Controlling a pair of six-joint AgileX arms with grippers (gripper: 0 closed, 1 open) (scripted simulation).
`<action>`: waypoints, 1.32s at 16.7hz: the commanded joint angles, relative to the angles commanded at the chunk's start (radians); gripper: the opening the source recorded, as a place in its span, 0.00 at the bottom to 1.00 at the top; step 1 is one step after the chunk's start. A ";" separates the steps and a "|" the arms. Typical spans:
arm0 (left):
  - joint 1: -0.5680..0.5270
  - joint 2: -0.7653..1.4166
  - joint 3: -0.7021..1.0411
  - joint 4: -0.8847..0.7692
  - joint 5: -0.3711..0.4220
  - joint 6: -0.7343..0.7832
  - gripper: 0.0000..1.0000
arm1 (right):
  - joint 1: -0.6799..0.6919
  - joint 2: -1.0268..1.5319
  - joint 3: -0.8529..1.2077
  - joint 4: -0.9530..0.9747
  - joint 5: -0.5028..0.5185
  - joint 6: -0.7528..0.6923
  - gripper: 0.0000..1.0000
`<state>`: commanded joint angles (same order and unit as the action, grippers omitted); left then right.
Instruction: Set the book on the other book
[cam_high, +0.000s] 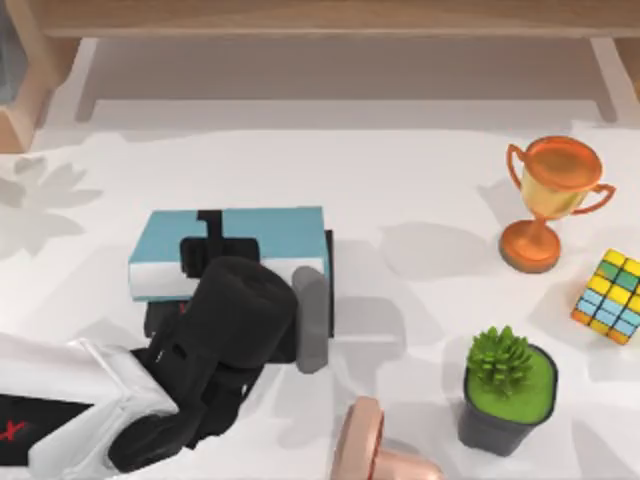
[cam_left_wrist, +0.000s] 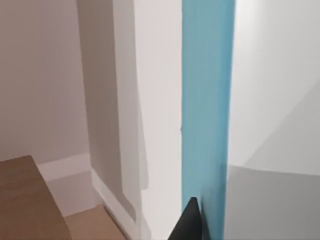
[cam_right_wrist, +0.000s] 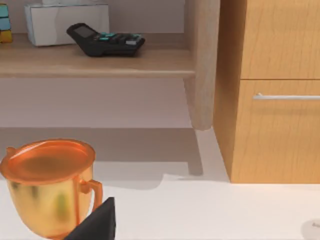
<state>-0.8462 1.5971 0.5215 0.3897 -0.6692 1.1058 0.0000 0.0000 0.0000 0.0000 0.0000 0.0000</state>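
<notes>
Holding: left gripper (cam_high: 222, 262) sits over the blue book (cam_high: 270, 232), fingers pinched onto it, one black finger (cam_high: 209, 228) running across the cover.
Blue book: left half of the table (cam_high: 400, 180), cover up, white page edge facing the near side; from the left wrist it's a blue strip (cam_left_wrist: 207, 110) close to the lens with a black fingertip (cam_left_wrist: 189, 222) beside it.
Black book: mostly hidden under the blue book and the arm, only a dark edge (cam_high: 328, 285) pokes out on the right. Can't say if the two touch.
Right arm: out of the top view; can't tell how its fingers are set.
Right side: trophy (cam_high: 552, 195), puzzle cube (cam_high: 612, 296), potted plant (cam_high: 505, 385), all well apart from the books.
Right wrist: trophy (cam_right_wrist: 50, 185) up close, calculator (cam_right_wrist: 106, 40) and a white box (cam_right_wrist: 67, 21) on a shelf, drawer front (cam_right_wrist: 280, 90) beside it.
</notes>
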 joint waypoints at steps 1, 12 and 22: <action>0.005 -0.003 0.000 0.002 -0.001 0.000 0.00 | 0.000 0.000 0.000 0.000 0.000 0.000 1.00; 0.013 0.020 0.007 0.019 0.010 0.011 0.30 | 0.000 0.000 0.000 0.000 0.000 0.000 1.00; 0.013 0.020 0.007 0.019 0.010 0.011 1.00 | 0.000 0.000 0.000 0.000 0.000 0.000 1.00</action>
<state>-0.8333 1.6170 0.5287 0.4089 -0.6590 1.1165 0.0000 0.0000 0.0000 0.0000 0.0000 0.0000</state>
